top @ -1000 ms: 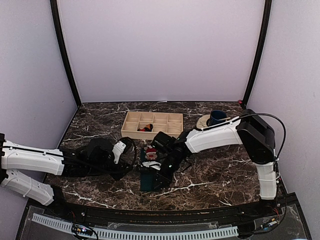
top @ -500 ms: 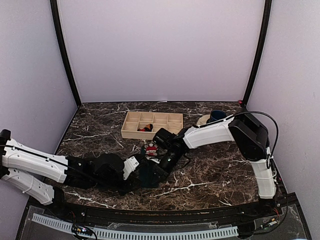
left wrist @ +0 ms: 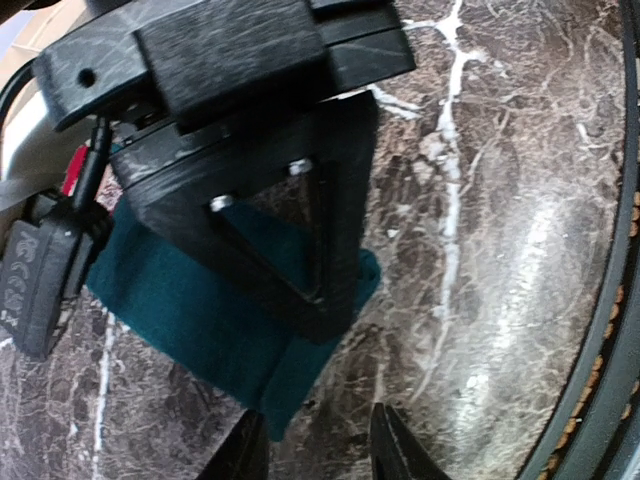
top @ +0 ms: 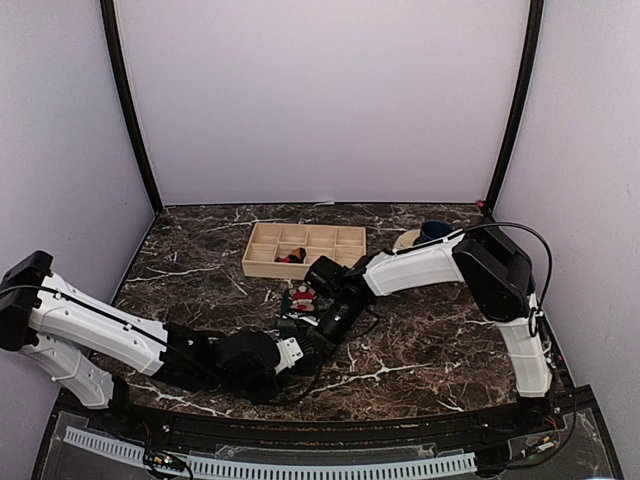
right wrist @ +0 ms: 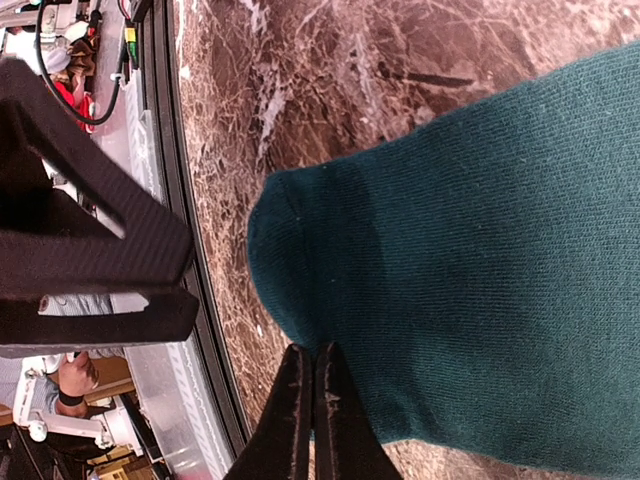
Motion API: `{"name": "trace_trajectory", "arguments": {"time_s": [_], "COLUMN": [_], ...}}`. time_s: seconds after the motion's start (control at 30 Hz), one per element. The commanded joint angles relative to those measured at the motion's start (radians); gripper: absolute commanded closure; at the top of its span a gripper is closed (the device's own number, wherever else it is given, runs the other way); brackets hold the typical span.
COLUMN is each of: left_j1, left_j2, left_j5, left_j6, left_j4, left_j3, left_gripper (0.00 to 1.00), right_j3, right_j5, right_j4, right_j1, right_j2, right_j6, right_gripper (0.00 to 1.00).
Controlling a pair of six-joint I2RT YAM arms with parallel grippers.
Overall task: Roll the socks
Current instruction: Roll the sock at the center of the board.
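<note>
Lower centre of left wrist view, left gripper (left wrist: 315, 428) parted, empty (teal sock (left wrist: 190, 310) just beyond); right gripper (right wrist: 308, 400) closed, tips on it.

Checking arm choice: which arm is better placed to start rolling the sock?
Probably left: the left gripper is open at the end of the sock; the right gripper is shut at its edge.

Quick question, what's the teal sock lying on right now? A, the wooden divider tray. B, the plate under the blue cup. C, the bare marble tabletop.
C, the teal sock lies flat on the marble tabletop, whose veined surface shows around its rounded end in the right wrist view.
</note>
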Motion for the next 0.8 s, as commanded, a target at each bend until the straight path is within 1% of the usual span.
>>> {"name": "trace_trajectory", "arguments": {"time_s": [0.0, 0.13, 0.2, 0.37, 0.57, 0.77], "left_j1": [-0.002, 0.0, 0.004, 0.031, 0.09, 0.122], "left_j2": [0.003, 0.019, 0.034, 0.055, 0.006, -0.019], "left_j5": [-0.065, -0.084, -0.077, -0.039, 0.014, 0.147], "left_j6": [0.002, 0.013, 0.015, 0.001, -0.008, 0.03], "left_j4": [-0.016, 0.001, 0.001, 0.001, 0.039, 0.066], "left_j3": [0.005, 0.008, 0.012, 0.015, -0.02, -0.042], "left_gripper": [0.6, 0.53, 0.51, 0.51, 0.51, 0.54], "right_j3": [0.032, 0.037, 0.041, 0.057, 0.06, 0.065], "right_j5": [-0.014, -0.014, -0.014, -0.012, -0.015, -0.014], "right_j4": [-0.03, -0.038, -0.045, -0.067, -0.074, -0.079], "right_j1": [-0.007, -0.007, -0.007, -0.007, -0.006, -0.006], "right_j2": [0.012, 0.012, 0.013, 0.018, 0.022, 0.027], "right_j6": [-0.013, -0.02, -0.023, -0.035, -0.043, -0.048], "right_gripper": [1.0, 1.0, 1.0, 1.0, 1.0, 1.0]}}
